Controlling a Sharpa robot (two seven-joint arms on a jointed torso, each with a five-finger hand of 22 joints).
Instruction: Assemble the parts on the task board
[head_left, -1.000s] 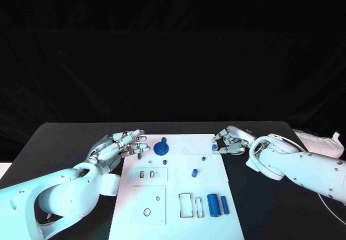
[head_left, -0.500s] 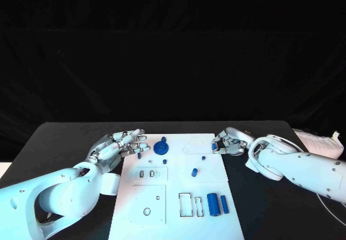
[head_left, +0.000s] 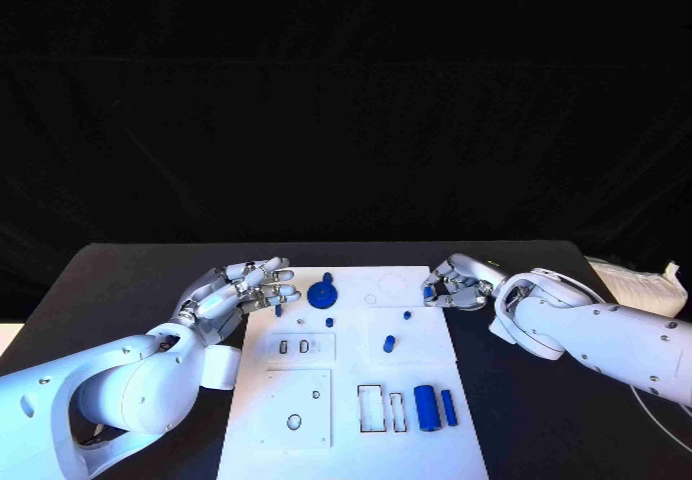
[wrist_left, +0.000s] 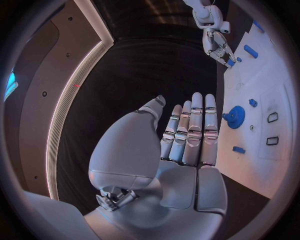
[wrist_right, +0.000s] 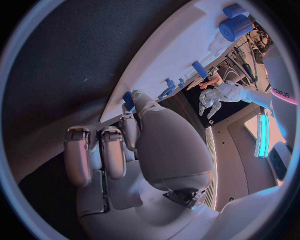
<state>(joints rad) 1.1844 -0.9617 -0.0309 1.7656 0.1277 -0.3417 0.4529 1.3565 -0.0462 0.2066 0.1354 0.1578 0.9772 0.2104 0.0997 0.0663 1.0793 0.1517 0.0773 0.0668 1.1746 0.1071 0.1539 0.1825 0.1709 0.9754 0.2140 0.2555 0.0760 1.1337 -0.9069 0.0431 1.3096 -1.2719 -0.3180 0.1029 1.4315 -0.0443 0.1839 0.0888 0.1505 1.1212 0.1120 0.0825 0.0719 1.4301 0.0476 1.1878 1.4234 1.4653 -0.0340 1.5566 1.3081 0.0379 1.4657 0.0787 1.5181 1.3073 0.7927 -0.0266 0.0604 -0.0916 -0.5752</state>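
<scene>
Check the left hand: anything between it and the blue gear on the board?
Nothing visible. In the head view the left hand hovers open at the task board's left edge, and the blue gear lies just beyond its fingertips, apart from them. The left wrist view shows only bare board between the two.

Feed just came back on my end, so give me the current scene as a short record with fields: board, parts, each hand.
board: white task board on the black table
gear: blue gear at the board's far end
cylinders: two blue cylinders lying side by side at the near right
left hand: left hand at the board's left edge, fingers apart, holding nothing
right hand: right hand at the board's far right edge, pinching a small blue part
</scene>
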